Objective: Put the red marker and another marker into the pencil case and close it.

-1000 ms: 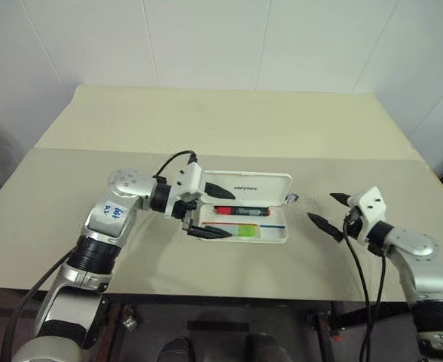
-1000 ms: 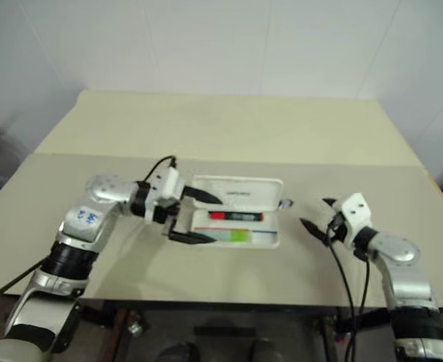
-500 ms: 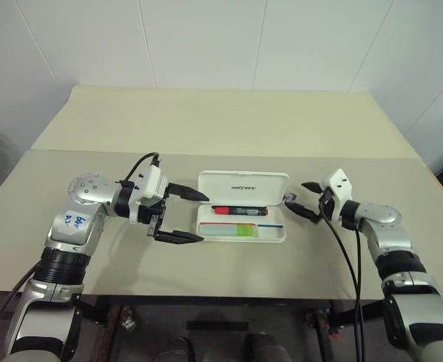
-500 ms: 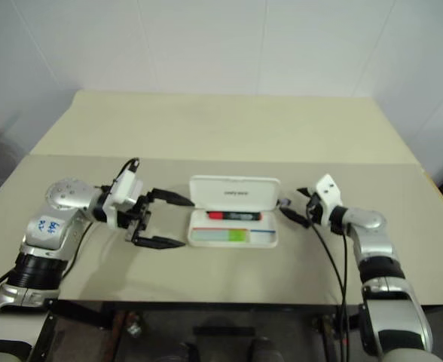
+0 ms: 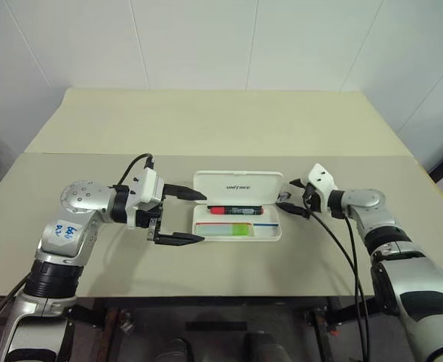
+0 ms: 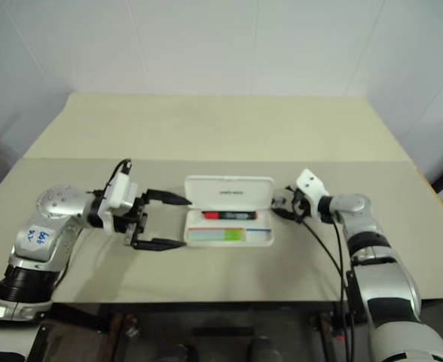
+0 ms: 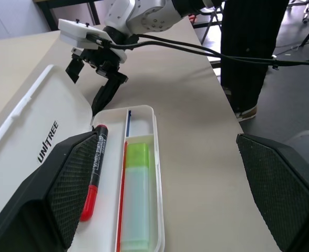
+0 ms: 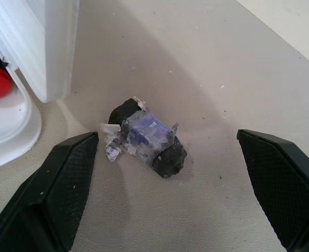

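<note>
Two markers lie inside the pencil case (image 5: 236, 225), which sits open at the centre of the head views on the beige table (image 5: 206, 128), its lid (image 5: 238, 183) raised toward the frame's top and bearing small dark lettering. Within the tray, the red marker (image 5: 235, 210) lies along the edge nearest the lid, red end toward frame left; the pale green highlighter (image 5: 236, 228) lies parallel just below it, beside a red-and-blue stripe. Left of the case, the left gripper (image 5: 184, 218) points toward it with its two black fingers spread wide, empty, near the case's left end without touching. Right of the case, the right gripper (image 5: 288, 204) also stands spread and empty, fingertips close to the case's right end. In the right wrist view, a small dark object wrapped in torn clear tape (image 8: 146, 137) rests on the table just beside the case's corner, between the fingers.
</note>
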